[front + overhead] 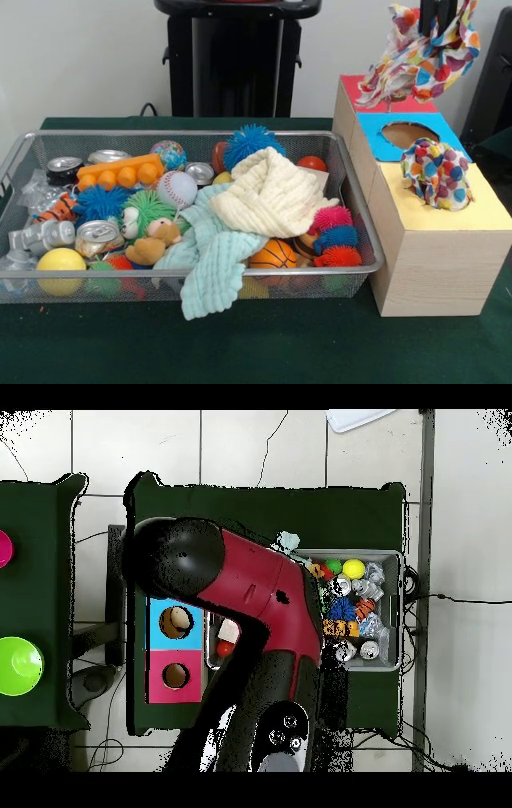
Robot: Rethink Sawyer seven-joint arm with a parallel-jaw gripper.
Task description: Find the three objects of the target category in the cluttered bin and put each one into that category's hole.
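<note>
A polka-dot cloth (424, 60) hangs in the air at the top right, above the red section (352, 84) of the wooden box. My gripper (438, 20) is shut on its upper end, and only the dark fingers show at the frame's edge. A second polka-dot cloth (436, 172) is bunched in the hole of the yellow section (488, 212). In the wire bin (16, 152) a cream cloth (272, 196) lies over a mint cloth (212, 256) that droops over the front rim. In the overhead view my arm (250, 604) hides the gripper.
The blue section's hole (404, 134) is uncovered. The bin holds cans (98, 234), a baseball (177, 189), a mini basketball (274, 254), spiky balls (248, 142), a yellow ball (60, 261) and plush toys (152, 240). The overhead view shows the bin (400, 609) beside the box (175, 622).
</note>
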